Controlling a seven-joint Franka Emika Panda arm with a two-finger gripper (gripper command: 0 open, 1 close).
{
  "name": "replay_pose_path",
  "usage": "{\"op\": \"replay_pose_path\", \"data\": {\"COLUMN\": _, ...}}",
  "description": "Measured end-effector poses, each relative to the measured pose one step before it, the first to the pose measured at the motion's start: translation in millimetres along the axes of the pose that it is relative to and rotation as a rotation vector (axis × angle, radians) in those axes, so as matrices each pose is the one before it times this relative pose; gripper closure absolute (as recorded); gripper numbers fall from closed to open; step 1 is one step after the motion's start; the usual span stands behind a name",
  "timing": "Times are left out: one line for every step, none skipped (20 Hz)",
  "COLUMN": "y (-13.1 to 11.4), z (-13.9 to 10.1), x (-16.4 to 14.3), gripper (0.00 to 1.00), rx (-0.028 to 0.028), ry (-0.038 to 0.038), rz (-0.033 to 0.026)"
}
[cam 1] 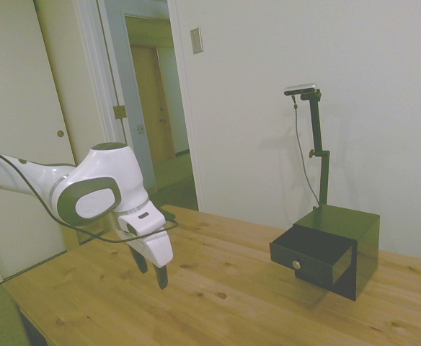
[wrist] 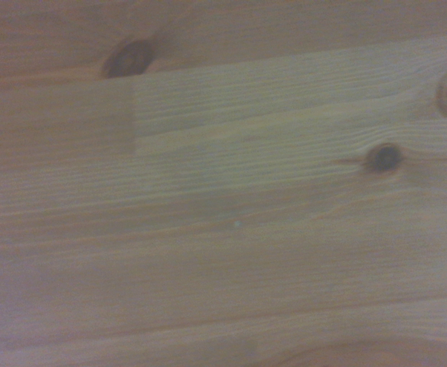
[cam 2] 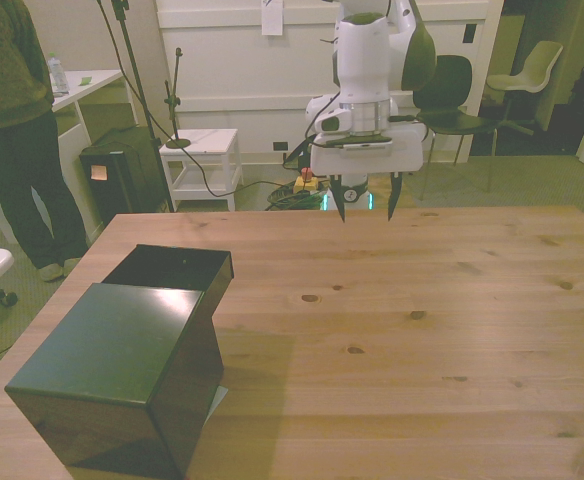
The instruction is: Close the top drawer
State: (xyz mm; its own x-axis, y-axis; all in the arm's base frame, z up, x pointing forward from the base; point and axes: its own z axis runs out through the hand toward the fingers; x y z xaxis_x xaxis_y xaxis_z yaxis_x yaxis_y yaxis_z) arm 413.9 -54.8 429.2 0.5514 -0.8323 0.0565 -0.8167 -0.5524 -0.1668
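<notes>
Clearly, the risk begins at the left of the side view, where the tool (cam 1: 151,269) hangs from the white arm just above the bare wooden surface (cam 1: 218,303), its 2 dark fingers spread apart and pinching nothing. It is well apart from the cabinet, so a long move across the surface is still needed, and a path that is too low could scrape the fingertips on the wood.

Further right, in the lower right part of the same view, the top drawer (cam 1: 313,254) stands pulled far out of the black cabinet (cam 1: 347,245), with its small pale knob (cam 1: 295,264) facing toward the arm. I judge that a push beside the centre of the flat front could twist the drawer so that it jams in its opening. A contact only on the knob could slip off, because the knob is small and round.

The cabinet looks light and stands free on the surface, so a fast push may slide or turn the whole box instead of closing the drawer. In the front view the cabinet sits at the lower left, near the surface's edge, and this makes such sliding more dangerous.
</notes>
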Motion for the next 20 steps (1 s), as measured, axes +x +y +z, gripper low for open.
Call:
{"op": "replay_pose_path", "data": {"y": 7.5, "z": -0.51, "x": 9.61, "gripper": 0.0, "rx": -0.00091, "ry": 0.00243, "rz": 0.02469}}
{"op": "replay_pose_path", "data": {"y": 8.14, "z": -1.1, "x": 11.33, "gripper": 0.0, "rx": 0.00037, "ry": 0.00294, "rz": 0.02718}}
{"op": "replay_pose_path", "data": {"y": 8.5, "z": -1.93, "x": 13.41, "gripper": 0.0, "rx": 0.00282, "ry": 0.00332, "rz": 0.02863}}
{"op": "replay_pose_path", "data": {"y": 7.84, "z": -2.07, "x": 14.42, "gripper": 0.0, "rx": 0.00412, "ry": 0.0025, "rz": 0.0258}}
{"op": "replay_pose_path", "data": {"y": 6.97, "z": -1.78, "x": 15.35, "gripper": 0.0, "rx": 0.00342, "ry": 0.00274, "rz": 0.02214}}
{"op": "replay_pose_path", "data": {"y": 6.23, "z": -1.84, "x": 17.36, "gripper": 0.0, "rx": 0.00207, "ry": 0.00395, "rz": 0.01647}}
{"op": "replay_pose_path", "data": {"y": 3.5, "z": -1.16, "x": 15.45, "gripper": 0.0, "rx": 0.00022, "ry": 0.00328, "rz": 0.01357}}
{"op": "replay_pose_path", "data": {"y": 1.36, "z": -0.77, "x": 15.39, "gripper": 0.0, "rx": -0.00115, "ry": 0.00218, "rz": 0.00905}}
{"op": "replay_pose_path", "data": {"y": -0.66, "z": -0.55, "x": 14.22, "gripper": 0.0, "rx": -0.0035, "ry": 0.00103, "rz": 0.0069}}
{"op": "replay_pose_path", "data": {"y": -2.51, "z": -1.11, "x": 12.39, "gripper": 0.0, "rx": -0.00491, "ry": 0.00008, "rz": 0.00673}}
{"op": "replay_pose_path", "data": {"y": -3.75, "z": -1.0, "x": 11.82, "gripper": 0.0, "rx": -0.00354, "ry": 0.00319, "rz": 0.00814}}
{"op": "replay_pose_path", "data": {"y": -4.03, "z": -1.0, "x": 11.64, "gripper": 0.0, "rx": -0.005, "ry": 0.005, "rz": 0.00728}}
{"op": "replay_pose_path", "data": {"y": -3.39, "z": -0.01, "x": 11.24, "gripper": 0.0, "rx": -0.00969, "ry": 0.00366, "rz": 0.00607}}
{"op": "replay_pose_path", "data": {"y": -2.87, "z": 0.04, "x": 10.6, "gripper": 0.0, "rx": -0.01006, "ry": 0.00074, "rz": 0.00437}}
{"op": "replay_pose_path", "data": {"y": -2.18, "z": 0.15, "x": 10.67, "gripper": 0.0, "rx": -0.01021, "ry": -0.00038, "rz": 0.00379}}
{"op": "replay_pose_path", "data": {"y": -1.7, "z": 0.23, "x": 9.74, "gripper": 0.0, "rx": -0.00862, "ry": -0.00085, "rz": 0.00212}}
{"op": "replay_pose_path", "data": {"y": -1.39, "z": 0.33, "x": 8.83, "gripper": 0.0, "rx": -0.0074, "ry": 0.00028, "rz": 0.00094}}
{"op": "replay_pose_path", "data": {"y": -1.55, "z": 0.77, "x": 8.18, "gripper": 0.0, "rx": -0.00692, "ry": 0.00095, "rz": 0.00164}}
{"op": "replay_pose_path", "data": {"y": -2.11, "z": 0.61, "x": 6.99, "gripper": 1.0, "rx": -0.00593, "ry": 0.00152, "rz": 0.00147}}
{"op": "replay_pose_path", "data": {"y": -2.91, "z": 0.18, "x": 5.76, "gripper": 1.0, "rx": -0.00465, "ry": -0.0002, "rz": 0.00207}}
